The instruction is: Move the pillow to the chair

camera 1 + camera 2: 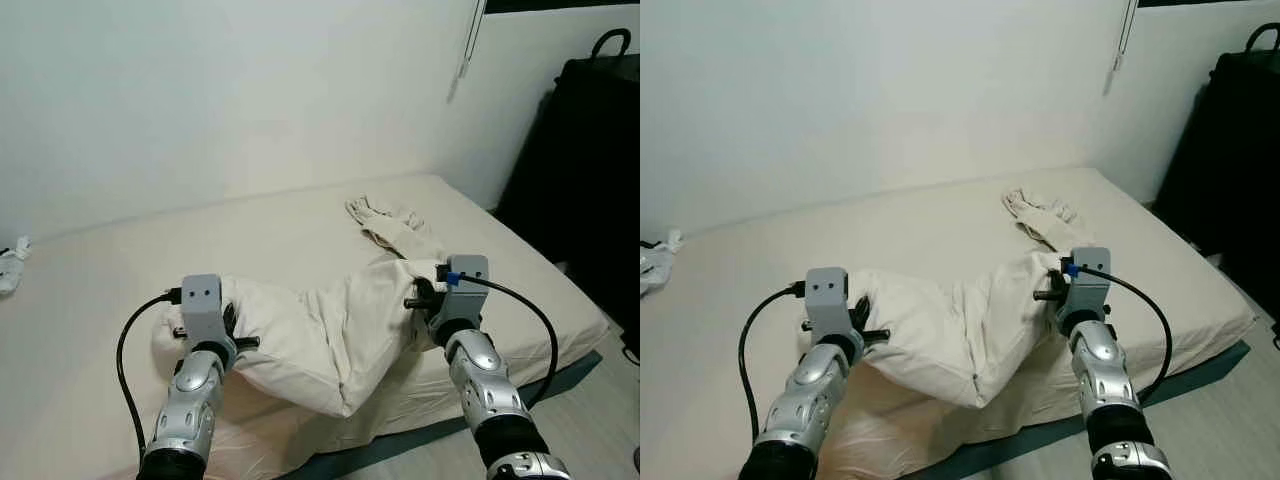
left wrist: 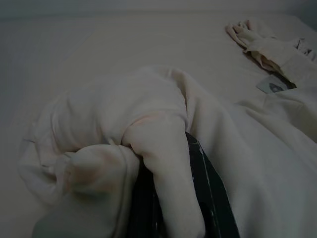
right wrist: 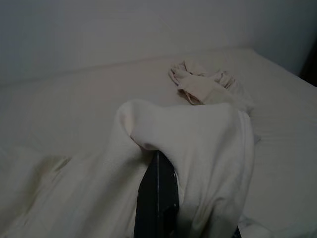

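Both hands (image 1: 232,330) pinching limp, creased pillow (image 1: 320,330)

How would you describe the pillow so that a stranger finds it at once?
On the bed, near its front edge, the pillow sags between the left gripper and the right gripper. Unlike the small crumpled cloth farther back, it is large, cream and gripped at both ends.

No readable text, label or number appears anywhere.
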You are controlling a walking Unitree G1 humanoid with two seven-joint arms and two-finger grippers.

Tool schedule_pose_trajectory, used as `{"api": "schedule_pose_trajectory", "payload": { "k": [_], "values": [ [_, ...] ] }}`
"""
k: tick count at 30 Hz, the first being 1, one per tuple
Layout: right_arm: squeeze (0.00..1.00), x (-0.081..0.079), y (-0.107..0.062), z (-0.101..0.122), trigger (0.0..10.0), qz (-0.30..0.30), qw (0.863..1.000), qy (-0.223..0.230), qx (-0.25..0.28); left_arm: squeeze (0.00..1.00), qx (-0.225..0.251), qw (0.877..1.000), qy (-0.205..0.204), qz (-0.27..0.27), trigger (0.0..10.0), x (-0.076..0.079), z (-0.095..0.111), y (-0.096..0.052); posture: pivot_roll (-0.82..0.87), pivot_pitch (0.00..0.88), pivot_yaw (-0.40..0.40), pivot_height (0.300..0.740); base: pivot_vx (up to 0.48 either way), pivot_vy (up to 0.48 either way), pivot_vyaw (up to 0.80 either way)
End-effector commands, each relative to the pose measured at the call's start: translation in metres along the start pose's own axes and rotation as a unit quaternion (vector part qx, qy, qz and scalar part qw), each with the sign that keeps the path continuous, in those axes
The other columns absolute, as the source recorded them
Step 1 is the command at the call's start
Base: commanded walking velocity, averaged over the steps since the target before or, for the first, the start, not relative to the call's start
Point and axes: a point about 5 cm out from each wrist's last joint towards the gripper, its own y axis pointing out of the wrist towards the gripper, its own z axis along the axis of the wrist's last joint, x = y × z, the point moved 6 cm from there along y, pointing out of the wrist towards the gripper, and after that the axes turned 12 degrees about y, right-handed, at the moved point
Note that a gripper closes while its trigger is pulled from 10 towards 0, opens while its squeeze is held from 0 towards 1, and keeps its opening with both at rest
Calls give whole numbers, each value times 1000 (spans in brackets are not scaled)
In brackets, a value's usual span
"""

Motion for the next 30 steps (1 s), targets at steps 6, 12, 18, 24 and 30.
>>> {"api": "schedule_pose_trajectory", "payload": {
  "k": [6, 12, 18, 24, 30],
  "values": [
    [0, -11, 2, 6, 10000, 21, 1000, -2, 18, 0, 19, 999, 44, -3, 10000, 0, 11, 0, 10, 37, 0, 740, 0, -160, 0],
    [0, -10, 1, 6, 10000, 19, 1000, -2, 17, 0, 12, 999, 45, 3, 10000, -2, 8, 1, 9, 39, 3, 740, 0, -400, 0],
    [0, -8, 1, 6, 10000, 16, 1000, -1, 16, 0, 11, 1000, 27, 5, 10000, -4, 8, 1, 11, 43, 3, 740, 0, 0, 0],
    [0, -8, 2, 6, 10000, 16, 1000, -1, 15, 0, 9, 1000, 26, 3, 10000, -3, 8, 1, 12, 42, 3, 740, 0, 0, 0],
    [0, -9, 2, 6, 10000, 16, 1000, 1, 16, 0, 9, 1000, 28, -1, 10000, -1, 9, 2, 12, 41, 5, 740, 0, 0, 0]
  ]
}}
